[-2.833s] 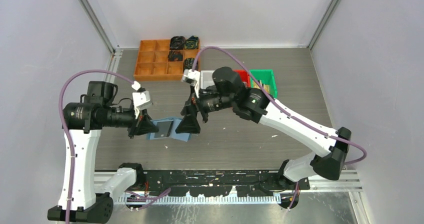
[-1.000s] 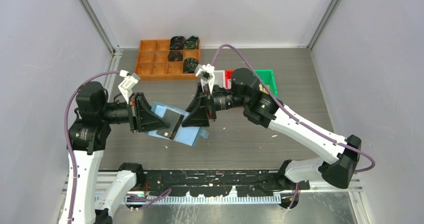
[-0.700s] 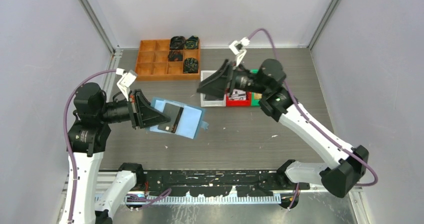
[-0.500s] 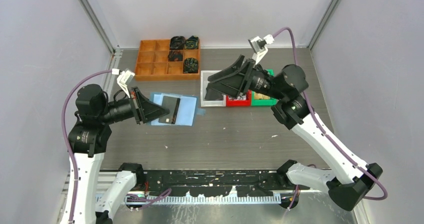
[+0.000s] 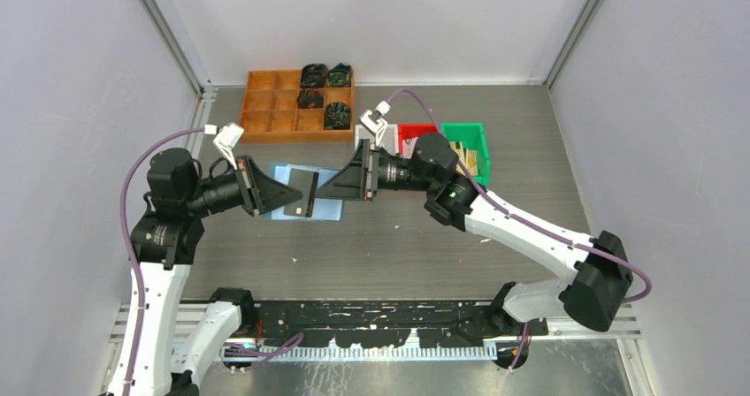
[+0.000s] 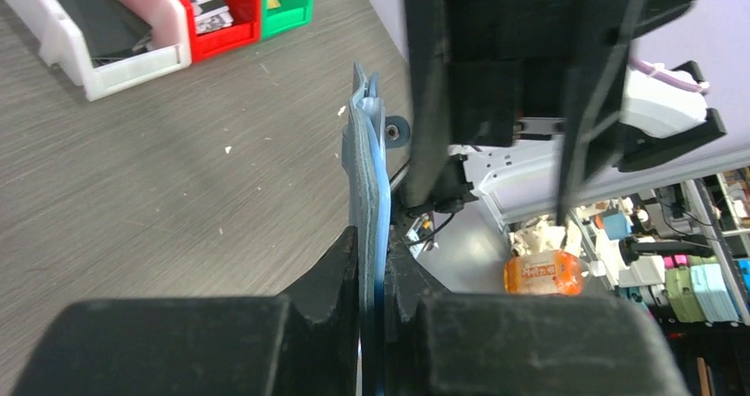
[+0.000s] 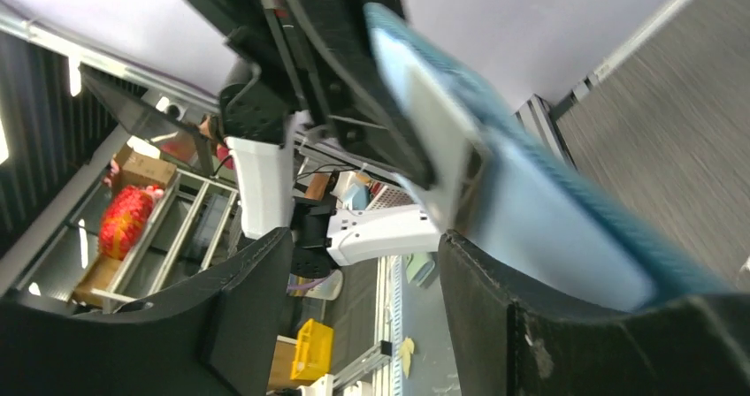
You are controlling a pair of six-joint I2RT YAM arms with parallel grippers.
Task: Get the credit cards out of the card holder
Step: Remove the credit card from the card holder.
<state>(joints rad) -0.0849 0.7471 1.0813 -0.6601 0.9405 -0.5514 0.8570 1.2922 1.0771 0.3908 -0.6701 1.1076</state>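
Pale panels enclose a grey wood-grain desk (image 5: pixel 398 237). The left gripper (image 6: pixel 371 237) is seen pressed together on one edge of the light blue card holder (image 6: pixel 364 175), which is pinched between its two fingers and held out left of the desk's middle. Whether the holder's far edge touches the desk cannot be told. One dark card (image 5: pixel 302 193) is seen lying against the holder's face, just beyond the left fingertips. From the right wrist, a pale card (image 7: pixel 433 140) is seen against the blue material.

The right gripper (image 5: pixel 332 191) is brought up to the holder's opposite edge. Its fingers are spread wide and nothing is clamped between them.

Three bins are lined up in a row toward the desk's far edge, right of its middle: one white bin (image 6: pixel 133 69), one red bin (image 6: pixel 221 38) and one green bin (image 6: pixel 292 11). One flat dark piece (image 6: pixel 93 20) is laid in the white bin. Print on the red bin's contents is too small to be read.

One orange tray (image 5: pixel 256 104) is set at the far left corner, and four dark objects (image 5: pixel 312 75) are held in its right-hand compartments.
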